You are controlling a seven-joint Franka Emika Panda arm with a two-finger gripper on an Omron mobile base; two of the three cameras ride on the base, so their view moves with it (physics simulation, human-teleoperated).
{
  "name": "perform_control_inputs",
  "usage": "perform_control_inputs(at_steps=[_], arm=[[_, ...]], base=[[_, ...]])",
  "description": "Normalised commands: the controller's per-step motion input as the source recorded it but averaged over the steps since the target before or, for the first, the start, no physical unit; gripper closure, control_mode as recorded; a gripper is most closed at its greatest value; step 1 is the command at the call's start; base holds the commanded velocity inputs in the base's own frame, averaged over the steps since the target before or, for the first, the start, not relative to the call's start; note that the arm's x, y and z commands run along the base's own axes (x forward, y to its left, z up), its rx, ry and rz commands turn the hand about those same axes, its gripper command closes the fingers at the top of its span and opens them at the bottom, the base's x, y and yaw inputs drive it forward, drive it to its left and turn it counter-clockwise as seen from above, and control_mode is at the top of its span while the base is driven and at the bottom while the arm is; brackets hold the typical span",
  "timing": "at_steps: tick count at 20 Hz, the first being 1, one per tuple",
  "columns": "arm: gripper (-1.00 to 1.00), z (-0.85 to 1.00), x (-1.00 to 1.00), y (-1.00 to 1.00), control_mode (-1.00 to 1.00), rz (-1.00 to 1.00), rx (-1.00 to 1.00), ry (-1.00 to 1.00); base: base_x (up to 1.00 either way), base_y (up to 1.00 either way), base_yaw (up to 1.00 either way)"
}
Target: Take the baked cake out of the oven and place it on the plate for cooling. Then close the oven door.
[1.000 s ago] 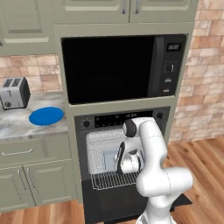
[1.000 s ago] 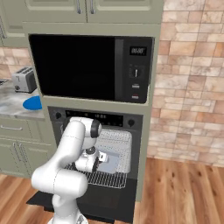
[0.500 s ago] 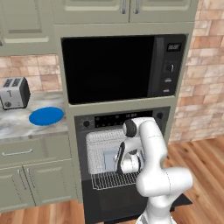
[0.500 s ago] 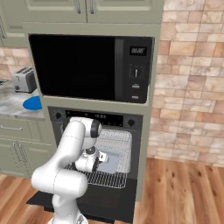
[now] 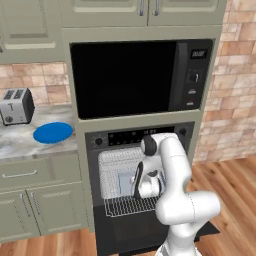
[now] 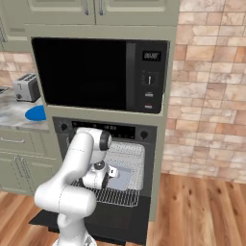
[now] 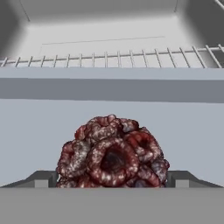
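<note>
Reaching into the oven (image 5: 137, 172), you are holding the pincer (image 7: 112, 179) spread wide with a fingertip (image 7: 43, 178) on each side of the baked cake (image 7: 111, 154), gripping it. The cake is sitting on a grey tray (image 7: 112, 114) over the wire rack (image 7: 109, 59). Gripping off-centre is risking a crumbled or slipping cake, and lifting carelessly is risking a knock against the oven's frame. The hand view is giving you the cake and fingertips; the base views are instead showing the blue plate (image 5: 53, 133) waiting on the worktop (image 5: 20, 145) beside the toaster (image 5: 16, 106), and the oven door (image 6: 91, 221) hanging open below.
</note>
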Motion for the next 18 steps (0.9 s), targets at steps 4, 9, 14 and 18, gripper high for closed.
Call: perform_control_inputs(at_steps=[4, 9, 14, 18], arm=[[1.0, 0.39, -0.48, 0.0, -1.0, 0.05, 0.0, -0.13], [1.0, 0.42, -0.72, 0.0, -1.0, 0.03, 0.0, -0.07], [1.0, 0.45, -0.9, 0.0, -1.0, 0.02, -0.01, -0.06], [1.0, 0.46, -0.82, 0.0, -1.0, 0.0, -0.01, -0.04]], base=[[0.0, 0.0, 0.0], [0.0, 0.0, 0.0], [0.0, 0.0, 0.0], [0.0, 0.0, 0.0]])
